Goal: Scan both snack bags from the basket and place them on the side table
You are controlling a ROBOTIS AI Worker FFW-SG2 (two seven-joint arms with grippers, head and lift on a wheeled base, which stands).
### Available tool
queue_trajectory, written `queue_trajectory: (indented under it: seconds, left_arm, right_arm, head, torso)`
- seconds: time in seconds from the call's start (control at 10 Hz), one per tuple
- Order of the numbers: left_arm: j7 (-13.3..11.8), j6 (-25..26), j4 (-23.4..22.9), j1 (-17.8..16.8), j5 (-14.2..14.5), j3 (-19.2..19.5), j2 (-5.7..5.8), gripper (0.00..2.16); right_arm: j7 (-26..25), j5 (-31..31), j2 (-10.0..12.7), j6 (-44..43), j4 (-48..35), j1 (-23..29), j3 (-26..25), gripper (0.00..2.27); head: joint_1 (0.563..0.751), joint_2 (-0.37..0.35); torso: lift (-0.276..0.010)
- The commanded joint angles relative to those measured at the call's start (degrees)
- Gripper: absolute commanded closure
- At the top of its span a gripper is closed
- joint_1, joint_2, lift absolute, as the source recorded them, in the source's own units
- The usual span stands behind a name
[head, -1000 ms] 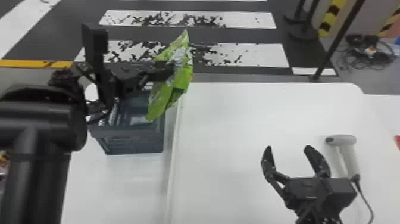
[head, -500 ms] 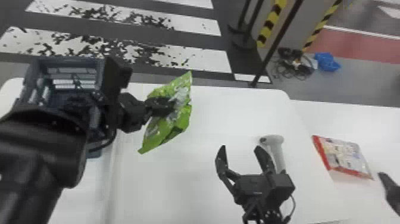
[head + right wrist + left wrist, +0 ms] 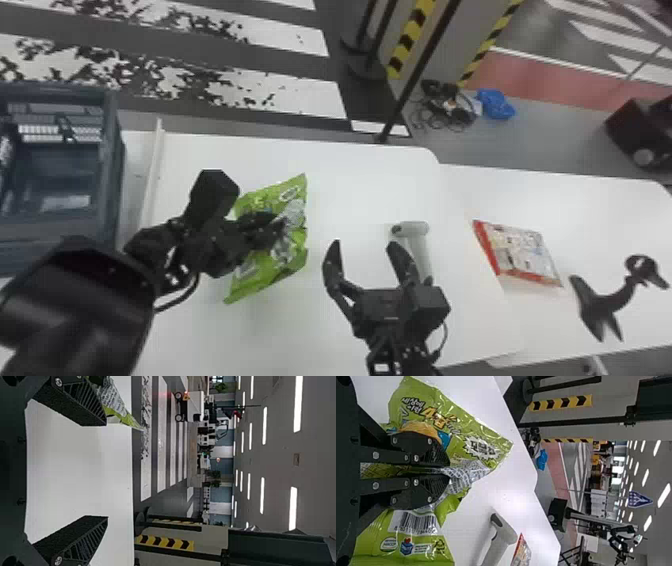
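In the head view my left gripper [image 3: 280, 227] is shut on the green snack bag [image 3: 260, 275], held over the white table. In the left wrist view the fingers of that gripper [image 3: 449, 470] pinch the crinkled middle of the green bag [image 3: 421, 550], whose barcode label faces the camera. My right gripper [image 3: 365, 245] stands open just right of the bag, near the scanner [image 3: 420, 250]. Both fingers of the right gripper [image 3: 106, 471] are wide apart in its wrist view. A red and white snack bag [image 3: 522, 252] lies on the side table [image 3: 620, 215].
The dark basket [image 3: 112, 175] stands at the left, with a raised white strip [image 3: 152, 175] beside it. A black bird-shaped object [image 3: 605, 300] shows at the right over the side table. Black posts stand on the floor behind the table.
The head view has swung to the right, bringing the side table into sight. My left gripper has carried the green bag away from the basket, toward the right gripper, which stays open.
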Motion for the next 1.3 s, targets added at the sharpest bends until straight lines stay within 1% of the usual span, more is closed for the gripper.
queue_trajectory:
  seconds: [0.0,0.1,0.2,0.3,0.4,0.5,0.6,0.7,0.8,0.9,1.0,1.1,1.2]
  left_arm:
    - [1.67,-1.66,0.85,0.72,1.55,-0.13,0.16,0.00]
    - [3.17,-6.23,0.33,2.04,1.82,1.02,0.33,0.00]
    - [3.96,-9.92,-0.91,3.71,2.70,3.21,0.60,0.03]
    - [4.40,-12.03,-3.89,5.55,3.66,5.68,0.77,0.06]
    - [5.45,-16.25,-7.76,8.63,4.10,8.75,0.95,0.07]
    - [5.72,-19.59,-11.45,11.97,5.51,12.44,1.12,0.08]
    - [5.01,-24.68,-14.00,14.78,8.23,16.31,1.65,0.08]
    - [4.31,-26.97,-15.76,16.71,10.43,20.53,2.71,0.08]
    - [4.31,-27.15,-16.99,18.38,12.28,24.75,3.59,0.08]
    - [4.84,-27.50,-18.22,20.23,13.86,28.53,4.03,0.08]
    - [5.36,-27.32,-18.92,21.72,14.56,31.60,3.94,0.08]
    - [5.54,-27.15,-18.83,23.13,16.58,34.77,3.67,0.08]
    - [5.80,-27.32,-18.92,24.62,16.49,37.14,3.32,0.08]
  right_arm:
    - [-0.01,0.00,0.05,-0.07,0.00,0.11,-0.11,0.09]
    - [-0.01,0.00,0.05,-0.25,0.00,0.20,-0.11,0.09]
    - [0.08,0.00,0.05,-0.60,0.00,0.29,-0.11,0.09]
    - [0.08,0.00,0.05,-0.95,0.00,0.37,-0.02,0.09]
    - [0.08,0.00,0.05,-1.13,0.00,0.37,0.15,0.09]
    - [0.08,0.08,0.05,-1.30,0.00,0.37,0.33,0.10]
    - [0.17,0.08,0.05,-1.30,0.09,0.20,0.41,0.13]
    - [0.17,0.44,0.05,-1.13,0.17,-0.06,0.68,0.20]
    - [0.26,0.70,0.05,-1.13,0.61,-0.42,0.85,0.32]
    - [0.79,0.79,0.05,-1.13,0.88,-0.77,1.03,0.44]
    - [1.58,1.05,0.05,-1.13,1.05,-1.03,1.29,0.62]
    - [1.58,2.19,0.05,-0.95,1.14,-1.30,2.08,0.90]
    - [2.98,3.60,0.05,-0.07,1.40,-1.82,2.70,1.28]
  head:
    - [0.695,-0.350]
    - [0.695,-0.350]
    - [0.695,-0.350]
    - [0.695,-0.350]
    - [0.695,-0.350]
    - [0.695,-0.334]
    - [0.695,-0.297]
    - [0.695,-0.274]
    - [0.695,-0.224]
    - [0.695,-0.158]
    - [0.695,-0.094]
    - [0.695,-0.067]
    - [0.695,-0.012]
  torso:
    - [-0.075]
    - [-0.075]
    - [-0.075]
    - [-0.075]
    - [-0.075]
    - [-0.075]
    - [-0.075]
    - [-0.075]
    - [-0.075]
    - [-0.075]
    - [-0.075]
    - [-0.075]
    - [-0.075]
